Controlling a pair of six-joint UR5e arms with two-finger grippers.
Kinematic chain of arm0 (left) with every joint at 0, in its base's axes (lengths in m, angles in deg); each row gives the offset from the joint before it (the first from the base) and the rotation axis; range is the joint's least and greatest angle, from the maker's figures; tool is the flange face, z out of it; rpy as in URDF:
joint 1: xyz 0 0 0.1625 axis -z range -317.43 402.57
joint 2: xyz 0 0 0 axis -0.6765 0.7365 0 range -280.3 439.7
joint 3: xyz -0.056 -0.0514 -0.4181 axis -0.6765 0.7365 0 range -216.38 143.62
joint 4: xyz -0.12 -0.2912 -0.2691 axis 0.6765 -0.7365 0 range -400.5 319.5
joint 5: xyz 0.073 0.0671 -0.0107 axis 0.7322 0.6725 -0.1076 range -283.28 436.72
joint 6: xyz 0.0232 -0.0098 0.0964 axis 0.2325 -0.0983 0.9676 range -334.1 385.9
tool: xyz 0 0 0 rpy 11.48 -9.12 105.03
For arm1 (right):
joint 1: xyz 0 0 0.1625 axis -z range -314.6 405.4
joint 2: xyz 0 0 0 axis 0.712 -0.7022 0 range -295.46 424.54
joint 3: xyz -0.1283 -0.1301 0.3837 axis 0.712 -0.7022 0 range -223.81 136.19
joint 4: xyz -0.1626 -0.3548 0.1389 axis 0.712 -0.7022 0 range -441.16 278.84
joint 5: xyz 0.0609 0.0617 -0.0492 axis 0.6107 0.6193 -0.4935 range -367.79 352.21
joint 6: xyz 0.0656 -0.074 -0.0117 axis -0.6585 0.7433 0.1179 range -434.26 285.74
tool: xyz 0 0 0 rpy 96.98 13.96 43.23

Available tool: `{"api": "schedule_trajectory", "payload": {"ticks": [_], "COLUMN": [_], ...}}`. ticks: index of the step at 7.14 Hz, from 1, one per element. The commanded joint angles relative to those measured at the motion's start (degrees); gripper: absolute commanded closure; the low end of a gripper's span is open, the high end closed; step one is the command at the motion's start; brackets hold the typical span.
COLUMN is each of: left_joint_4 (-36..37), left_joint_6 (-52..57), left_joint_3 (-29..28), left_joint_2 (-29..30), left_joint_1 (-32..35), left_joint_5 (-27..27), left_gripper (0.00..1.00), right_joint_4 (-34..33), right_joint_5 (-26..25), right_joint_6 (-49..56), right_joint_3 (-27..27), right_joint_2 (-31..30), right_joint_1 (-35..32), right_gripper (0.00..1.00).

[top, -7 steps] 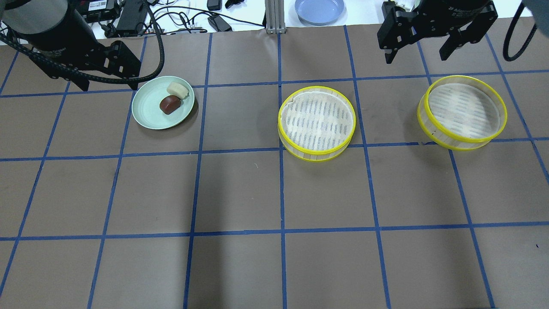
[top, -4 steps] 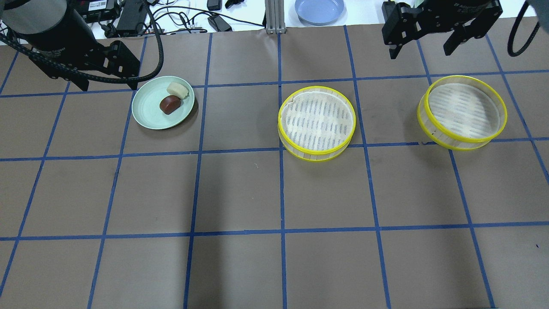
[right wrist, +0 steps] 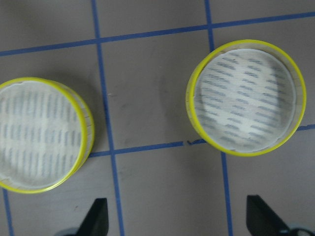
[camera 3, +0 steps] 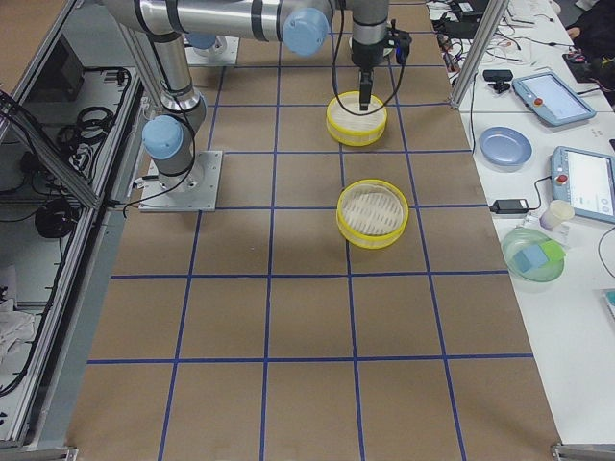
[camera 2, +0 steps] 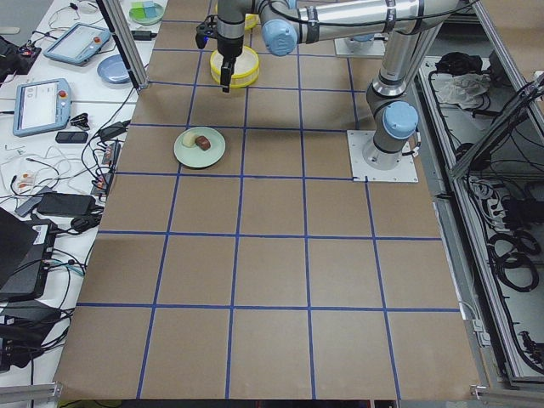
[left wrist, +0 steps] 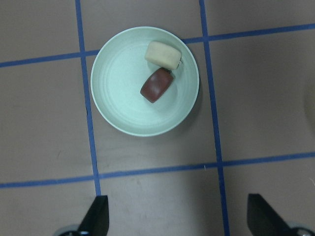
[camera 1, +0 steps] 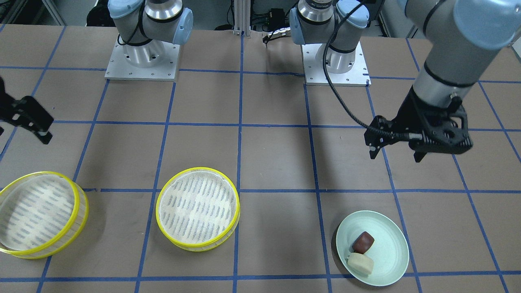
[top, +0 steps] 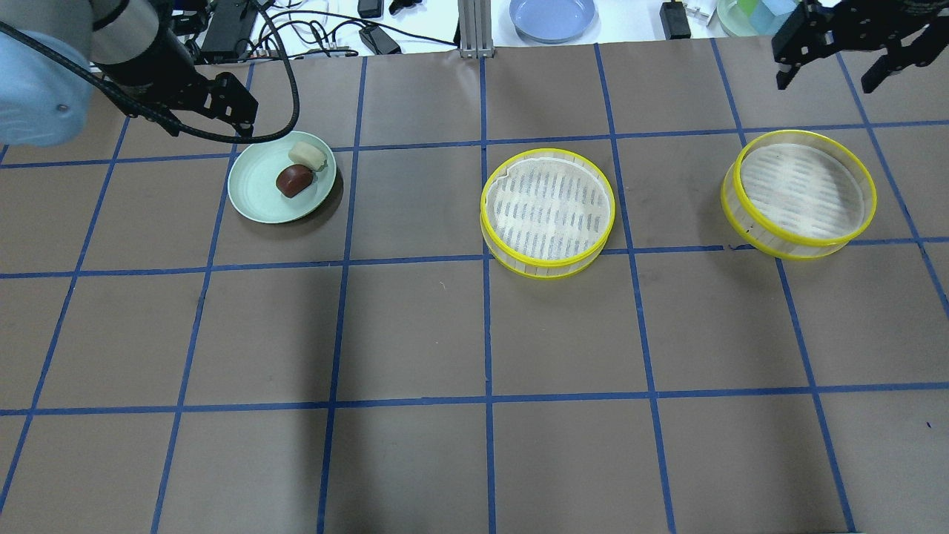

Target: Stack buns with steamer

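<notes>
The brown bun (top: 294, 180) and the cream bun (top: 308, 155) lie touching each other on a pale green plate (top: 256, 189) on the robot's left side of the table. One steamer tier (top: 547, 208) sits near the middle of the table and the other (top: 801, 193) well off to the robot's right; both have nothing in them. In the front-facing view the far tier is cut by the frame edge, and only one finger of the right gripper shows there. In the overhead view the left gripper's fingers are mostly hidden behind its own body and cable. The left gripper (camera 1: 395, 156) hangs above the table on the robot's side of the plate, spread wide, holding and touching nothing. The right gripper (top: 825, 81) hangs on the robot's side of the far tier, also spread wide with nothing between its fingers. A blue plate (top: 552, 16) and loose cables (top: 319, 33) lie on the white bench past the table's far edge.
</notes>
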Motion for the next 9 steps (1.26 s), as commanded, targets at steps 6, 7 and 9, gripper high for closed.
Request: {"api": "schedule_trajectory", "payload": {"ticks": [6, 7, 9], "left_joint_4": [30.72, 31.02, 31.11], "left_joint_6": [21.1, 20.93, 13.77], "left_joint_3": [0.43, 0.33, 0.07], "left_joint_2": [24.72, 26.31, 27.91], "left_joint_1": [-5.84, -5.84, -5.84], "left_joint_5": [-15.12, -17.58, -19.26], "left_gripper": [0.02, 0.04, 0.09], "right_joint_4": [-17.68, -19.42, -18.91], "right_joint_5": [0.9, 0.72, 0.72], "right_joint_6": [24.02, 24.03, 24.03], "right_joint_3": [0.29, 0.63, 2.12], "right_joint_2": [24.12, 24.49, 24.49], "right_joint_1": [15.2, 15.39, 15.3], "right_gripper": [0.0, 0.0, 0.18]}}
